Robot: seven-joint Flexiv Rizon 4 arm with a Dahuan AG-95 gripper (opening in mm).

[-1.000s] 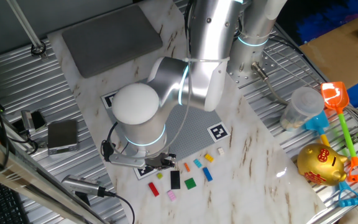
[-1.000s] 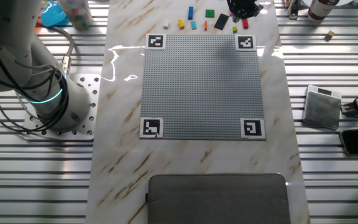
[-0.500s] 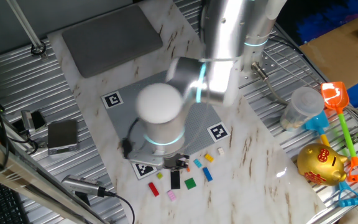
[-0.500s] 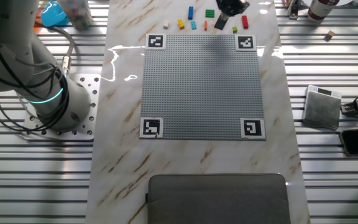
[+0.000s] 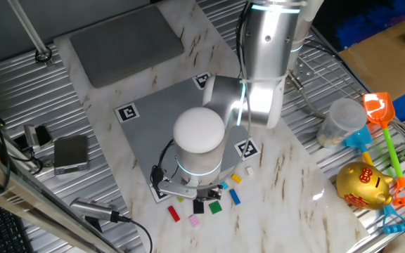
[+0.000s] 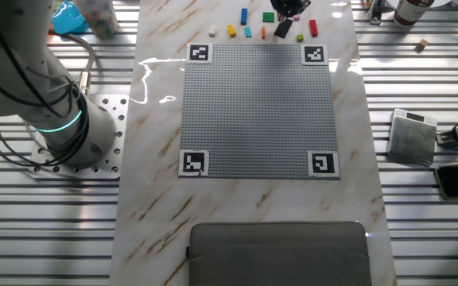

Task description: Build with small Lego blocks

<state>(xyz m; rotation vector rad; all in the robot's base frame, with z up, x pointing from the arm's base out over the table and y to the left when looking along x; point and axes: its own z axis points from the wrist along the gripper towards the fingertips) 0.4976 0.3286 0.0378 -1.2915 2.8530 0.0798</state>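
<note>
The small Lego blocks lie in a loose row on the marble beyond the grey studded plate [image 6: 257, 111]. In the other fixed view I pick out whitish [image 6: 212, 31], yellow [image 6: 231, 31], blue [image 6: 244, 16], green [image 6: 268, 17], black [image 6: 281, 29] and red [image 6: 313, 28] bricks. My gripper [image 6: 285, 9] hangs at the frame's top edge, over the gap between the green and black bricks. In one fixed view the wrist hides the gripper [image 5: 208, 191], which sits above the black brick [image 5: 198, 206], with the red [image 5: 174, 214] and green [image 5: 215, 206] bricks either side. The jaws are not readable.
A toy spade and rake [image 5: 385, 126], a gold piggy bank [image 5: 363, 184] and a plastic cup [image 5: 339, 121] stand at the right. A grey pad [image 6: 281, 253] lies at the plate's opposite side. A small grey box [image 6: 412, 137] rests on the metal slats.
The arm has swung along the row of bricks, from over the red and yellow-green bricks to over the black and green ones. No brick has visibly moved.
</note>
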